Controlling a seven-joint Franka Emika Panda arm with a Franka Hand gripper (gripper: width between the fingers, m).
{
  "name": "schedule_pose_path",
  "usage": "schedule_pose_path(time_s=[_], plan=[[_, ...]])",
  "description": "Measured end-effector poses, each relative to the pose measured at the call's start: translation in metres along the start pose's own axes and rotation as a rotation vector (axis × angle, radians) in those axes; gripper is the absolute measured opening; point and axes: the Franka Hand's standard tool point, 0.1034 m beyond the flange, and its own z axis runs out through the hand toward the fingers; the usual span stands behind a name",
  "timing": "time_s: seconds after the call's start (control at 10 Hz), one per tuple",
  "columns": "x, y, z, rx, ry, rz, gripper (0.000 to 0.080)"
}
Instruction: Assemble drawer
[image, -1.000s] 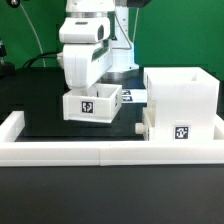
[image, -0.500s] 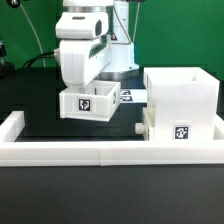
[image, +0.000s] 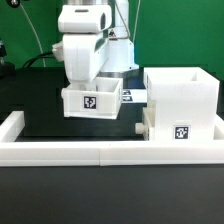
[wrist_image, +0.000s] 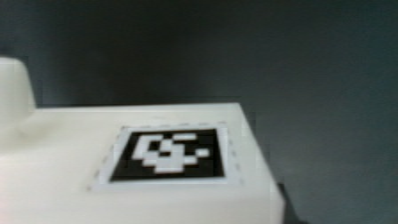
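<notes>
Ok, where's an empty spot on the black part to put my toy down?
The bare black surface between the small tray and the long front wall is free. It's crowded between that tray and the tall housing.

I look out over a matte black desk (image: 40, 128). A long low white wall (image: 110, 153) runs across it and turns back along the exterior view's left side, making a corner there. Farther back a thin white marker board (image: 136, 96) lies flat on the desk (mostly hidden; only a strip with dark tags shows). Beyond it a black cable (image: 38, 46) arcs through the dim background, and something black (image: 3, 48) sits at the exterior view's left edge.
</notes>
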Motion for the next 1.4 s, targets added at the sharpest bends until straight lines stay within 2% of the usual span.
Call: schedule_pose_path(time_s=[0.1,0.3,0.8,0.9,1.0,1.3,1.4], plan=[[0.005,0.005,0.001,0.0,0.004,-0.008,0.0042],[0.012,0.011,-0.001,0.022,0.006,-0.017,0.0042],[0.014,0.009,0.003,0.026,0.008,-0.018,0.0042],[0.02,0.011,0.002,0.013,0.011,-0.011,0.0042],[0.026,0.011,0.002,0.012,0.012,-0.011,0.0042],[0.038,0.016,0.002,-0.042,0.023,-0.015,0.0042],[0.037,0.015,0.003,-0.034,0.022,-0.014,0.0042]])
